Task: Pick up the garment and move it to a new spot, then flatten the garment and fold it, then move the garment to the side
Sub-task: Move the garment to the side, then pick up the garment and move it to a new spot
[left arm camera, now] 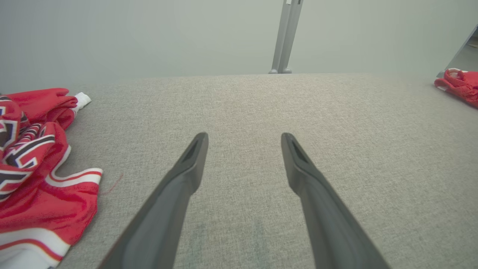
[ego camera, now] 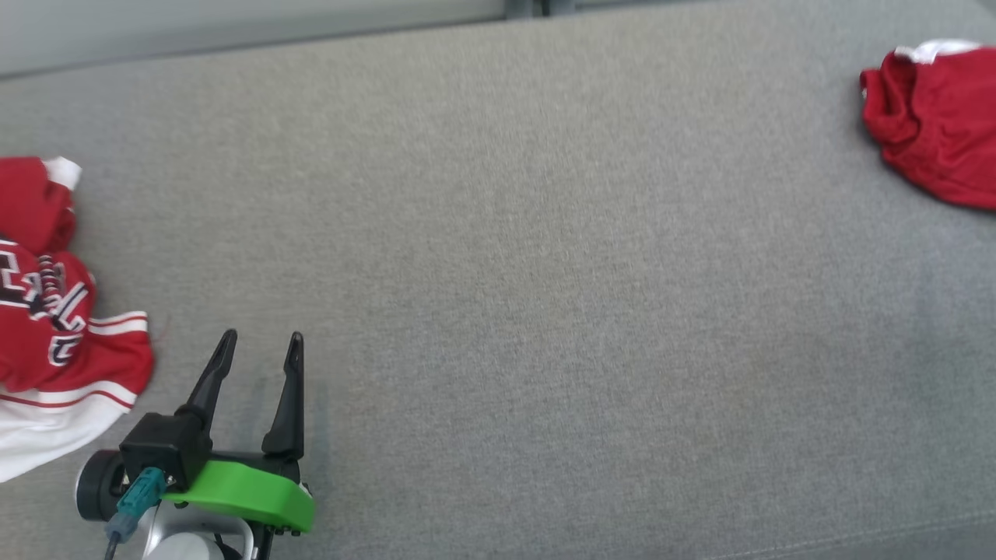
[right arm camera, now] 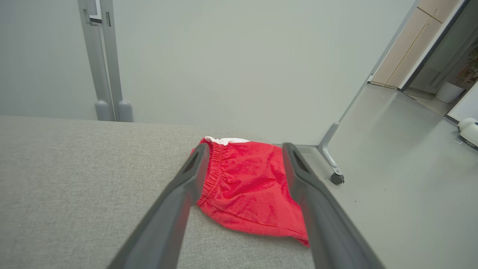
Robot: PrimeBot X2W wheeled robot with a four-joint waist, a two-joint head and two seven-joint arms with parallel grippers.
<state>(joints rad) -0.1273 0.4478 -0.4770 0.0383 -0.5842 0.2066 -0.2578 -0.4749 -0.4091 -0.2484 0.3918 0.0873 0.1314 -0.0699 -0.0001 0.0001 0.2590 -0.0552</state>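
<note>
red garment (ego camera: 934, 124) upper right of head view, at grey surface (ego camera: 498, 272) edge. right gripper (right arm camera: 244, 147) spread, empty, aimed at it; left gripper (ego camera: 261, 342) spread, lower left. risk: stray nudge slides garment off edge.

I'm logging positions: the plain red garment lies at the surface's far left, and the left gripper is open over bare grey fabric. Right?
Not quite. The head view shows the plain red garment at the far right of the grey surface. The left gripper is open over bare fabric, as you said.
</note>
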